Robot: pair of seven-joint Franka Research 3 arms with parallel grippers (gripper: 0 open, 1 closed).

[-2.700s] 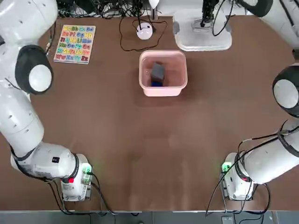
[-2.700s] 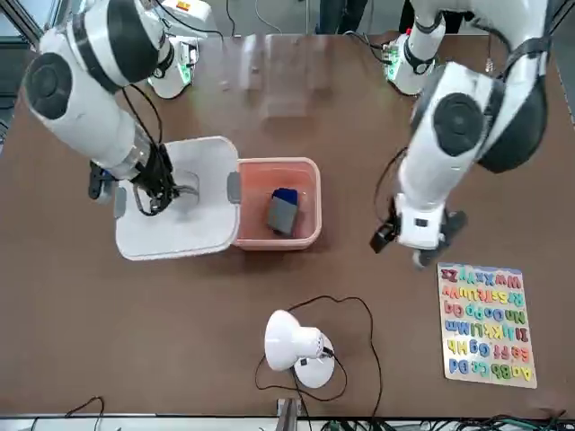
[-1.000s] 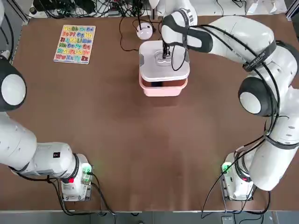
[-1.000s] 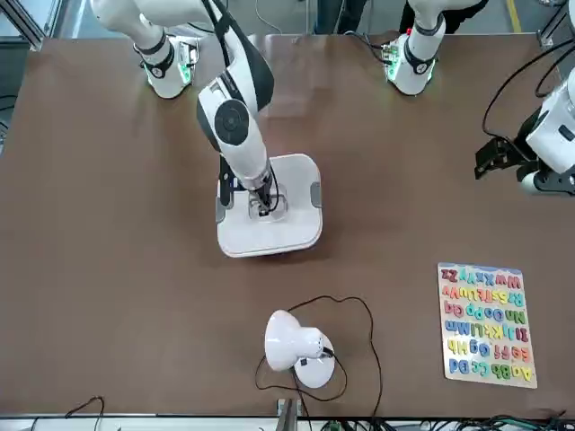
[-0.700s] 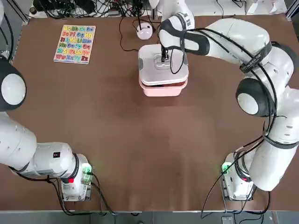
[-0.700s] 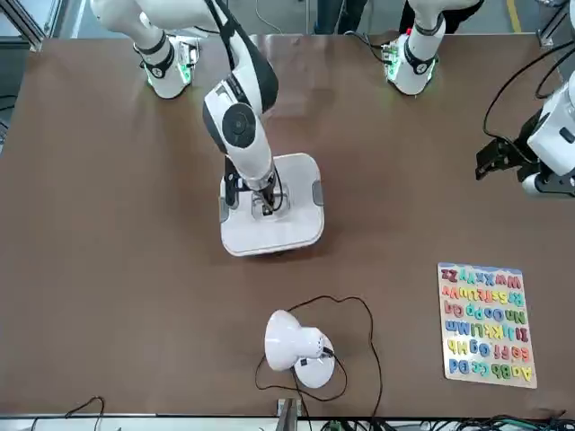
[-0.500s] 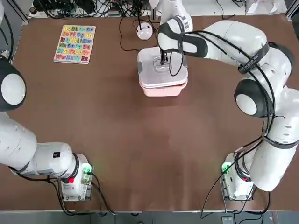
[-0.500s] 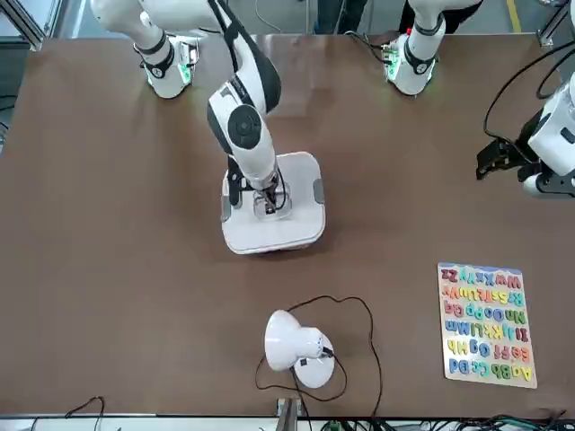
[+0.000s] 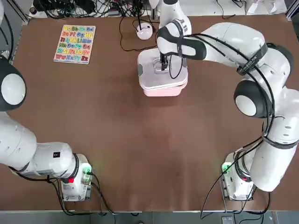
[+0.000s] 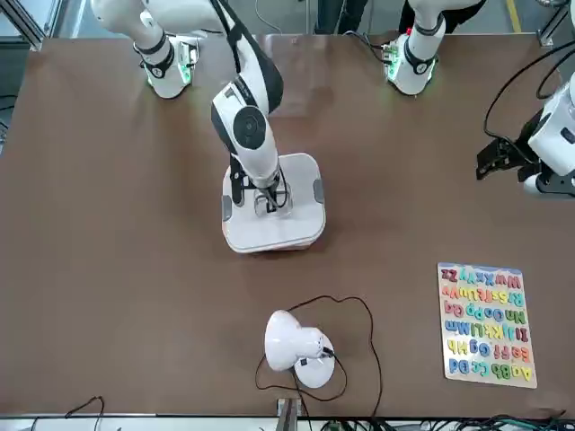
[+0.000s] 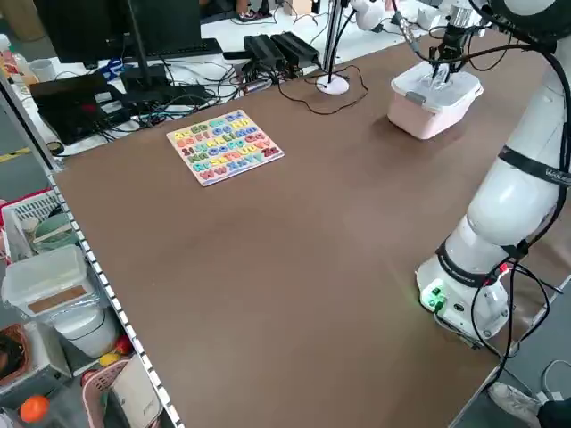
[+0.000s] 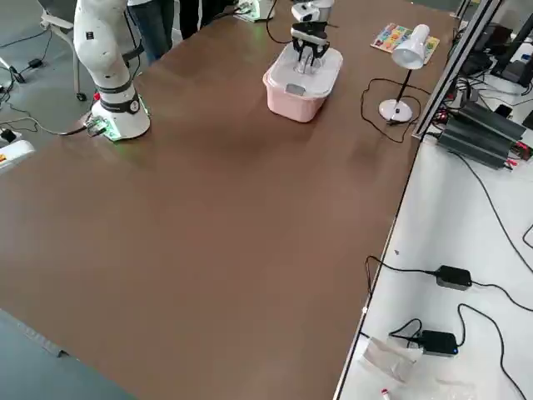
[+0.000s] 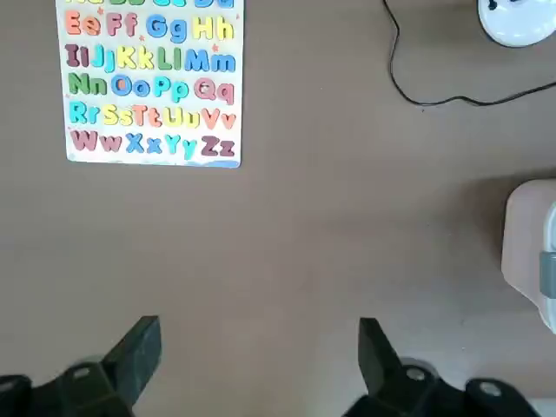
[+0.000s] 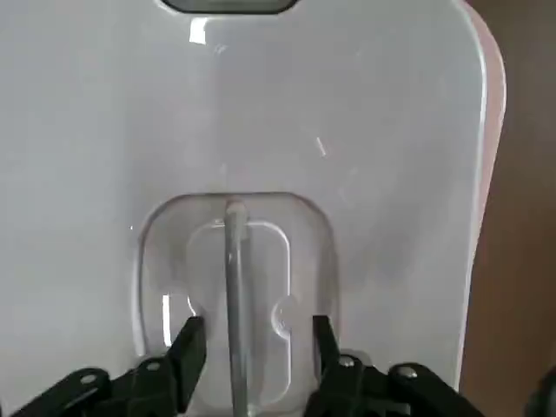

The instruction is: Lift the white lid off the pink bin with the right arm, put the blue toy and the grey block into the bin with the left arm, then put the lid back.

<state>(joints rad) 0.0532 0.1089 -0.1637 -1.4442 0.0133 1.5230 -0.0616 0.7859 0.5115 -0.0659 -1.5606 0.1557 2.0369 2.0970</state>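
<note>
While resting on top of the pink bin [image 9: 164, 91], covers it from rim to rim: white lid [image 9: 161, 77], toward the far middle of the table [image 9: 140, 149], with only a thin strip of pink showing along one edge. Hard to say from these angles whether pressed fully home or merely lying on the rim.

Directly over the oval handle [image 14: 233, 261], pointing down: right claw [image 14: 252, 343], fingers [image 14: 187, 347] parted a little, one on each side of the thin handle bar, pinching nothing.

Judged as the letting-go at the end of replacing the lid. To do it well:

- Spread the fingers wider first, until both stand clear of the bar.
- Rise straight up out of the recess; no sideways pull, or risk snagging the bar and dragging the lid off square.
- Check that the grey clip [image 9: 140, 70] sits level against the bin wall; if not, press down gently on the lid's middle with closed fingertips.
- Keep the retreat away from the lamp [image 10: 296, 346] and its black cable just beyond the bin.

Off at the robot's left, near the alphabet board [image 13: 152, 82]: left claw [image 13: 261, 347], wide open and empty above bare table. Best left parked.
</note>
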